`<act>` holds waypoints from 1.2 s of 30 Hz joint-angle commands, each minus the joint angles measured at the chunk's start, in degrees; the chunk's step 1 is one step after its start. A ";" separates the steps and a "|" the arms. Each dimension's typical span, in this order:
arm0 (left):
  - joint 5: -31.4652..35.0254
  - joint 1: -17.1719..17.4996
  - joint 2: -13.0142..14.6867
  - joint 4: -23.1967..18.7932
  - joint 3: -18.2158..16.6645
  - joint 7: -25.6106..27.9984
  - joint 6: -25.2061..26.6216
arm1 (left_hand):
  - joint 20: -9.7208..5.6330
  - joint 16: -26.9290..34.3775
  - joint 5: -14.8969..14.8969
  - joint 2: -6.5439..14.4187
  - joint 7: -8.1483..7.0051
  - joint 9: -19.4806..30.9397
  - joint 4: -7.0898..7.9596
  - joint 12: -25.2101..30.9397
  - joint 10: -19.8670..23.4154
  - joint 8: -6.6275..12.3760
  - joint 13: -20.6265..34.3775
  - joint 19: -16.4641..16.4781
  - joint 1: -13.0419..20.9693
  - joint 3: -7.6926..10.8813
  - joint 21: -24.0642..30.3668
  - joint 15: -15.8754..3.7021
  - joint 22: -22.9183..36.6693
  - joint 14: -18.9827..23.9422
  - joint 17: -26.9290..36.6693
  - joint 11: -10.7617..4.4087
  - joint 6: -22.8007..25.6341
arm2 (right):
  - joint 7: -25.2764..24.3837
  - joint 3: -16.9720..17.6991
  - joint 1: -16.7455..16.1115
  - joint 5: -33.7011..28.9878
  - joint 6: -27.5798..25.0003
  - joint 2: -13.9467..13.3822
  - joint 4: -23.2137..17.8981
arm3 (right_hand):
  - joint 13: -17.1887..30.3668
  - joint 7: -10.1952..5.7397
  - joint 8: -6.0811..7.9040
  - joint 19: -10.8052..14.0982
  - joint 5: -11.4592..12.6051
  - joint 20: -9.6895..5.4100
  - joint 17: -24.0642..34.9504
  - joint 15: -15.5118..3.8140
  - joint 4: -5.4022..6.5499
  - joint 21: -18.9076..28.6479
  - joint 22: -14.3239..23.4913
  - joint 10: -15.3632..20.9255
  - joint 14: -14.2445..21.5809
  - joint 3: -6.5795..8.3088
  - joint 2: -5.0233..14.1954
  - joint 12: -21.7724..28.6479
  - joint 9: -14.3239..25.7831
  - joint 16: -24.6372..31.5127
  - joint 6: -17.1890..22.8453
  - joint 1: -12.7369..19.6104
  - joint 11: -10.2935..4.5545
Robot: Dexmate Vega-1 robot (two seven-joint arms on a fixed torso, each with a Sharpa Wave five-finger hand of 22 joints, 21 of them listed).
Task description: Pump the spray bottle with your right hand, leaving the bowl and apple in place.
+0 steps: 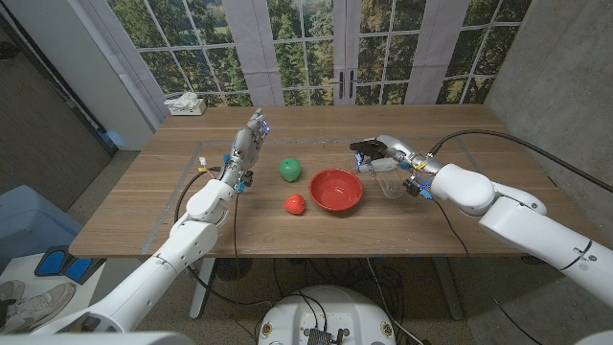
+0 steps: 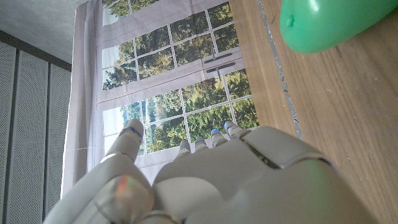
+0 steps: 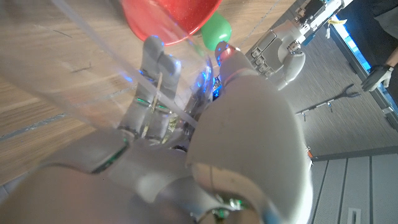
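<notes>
A clear spray bottle (image 1: pixel 388 182) with a black head is held above the wooden table (image 1: pixel 450 225), right of the red bowl (image 1: pixel 336 190). My right hand (image 1: pixel 397 159) grips the bottle near its top, fingers (image 3: pixel 155 68) wrapped round the clear plastic (image 3: pixel 74 56). A small red apple (image 1: pixel 295 203) lies left of the bowl, and a green fruit (image 1: pixel 290 170) lies behind it. My left hand (image 1: pixel 246 146) stands left of the green fruit (image 2: pixel 323 22), fingers straight and holding nothing. The right wrist view also shows the bowl (image 3: pixel 168 18), the green fruit (image 3: pixel 216 31) and my left hand (image 3: pixel 283 53).
A white tissue box (image 1: pixel 185 103) sits at the table's far left corner. A black cable (image 1: pixel 479 134) arcs over the table behind my right arm. Pale tape lines (image 1: pixel 206 146) mark the tabletop. Windows and curtains stand behind the far edge.
</notes>
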 commanded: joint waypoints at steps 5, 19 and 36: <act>-0.20 -0.87 -0.52 1.20 0.34 -0.56 0.19 | -5.65 0.16 -0.10 1.91 0.04 0.19 0.00 0.20 -6.08 0.09 0.13 -1.92 0.19 -0.05 0.22 -4.95 0.15 -9.25 0.04 -0.39 0.04 | 3.93 -4.75 7.81 0.95 -8.19 -2.74 -1.38 | -0.05 0.19 0.23 12.30 0.10 -18.83 10.86 -16.08 0.03 0.44 2.81 0.10 9.04 -0.31 3.71 0.38 0.58 20.95 -0.12 4.42 0.36; 0.33 -0.86 -0.61 1.27 0.40 0.02 0.09 | -5.64 0.08 -0.10 1.94 -0.32 0.19 -0.08 0.14 -6.23 0.04 0.13 -2.05 0.22 -0.11 0.16 -4.97 0.15 -9.50 0.04 -0.38 -0.08 | 5.54 -5.71 9.37 2.27 -7.68 -3.66 -0.70 | -1.58 2.72 2.97 12.66 0.77 -18.82 10.89 -16.06 -0.33 0.93 2.59 2.57 9.22 -0.81 2.48 0.61 2.44 21.09 2.98 5.02 1.59; 0.68 -0.11 -0.41 0.21 0.30 1.07 0.31 | -5.65 0.07 -0.09 2.05 -0.58 0.20 -0.26 0.07 -6.55 -0.05 0.14 -2.23 0.41 -0.06 0.10 -5.04 0.14 -9.66 0.04 -0.34 -0.44 | 8.85 -7.70 12.53 2.72 -9.08 -4.15 0.30 | 11.76 11.77 23.60 20.60 13.76 -18.64 11.23 -15.55 -0.16 -4.52 17.49 11.66 16.67 9.20 -1.36 29.06 4.26 21.88 5.83 -0.66 3.28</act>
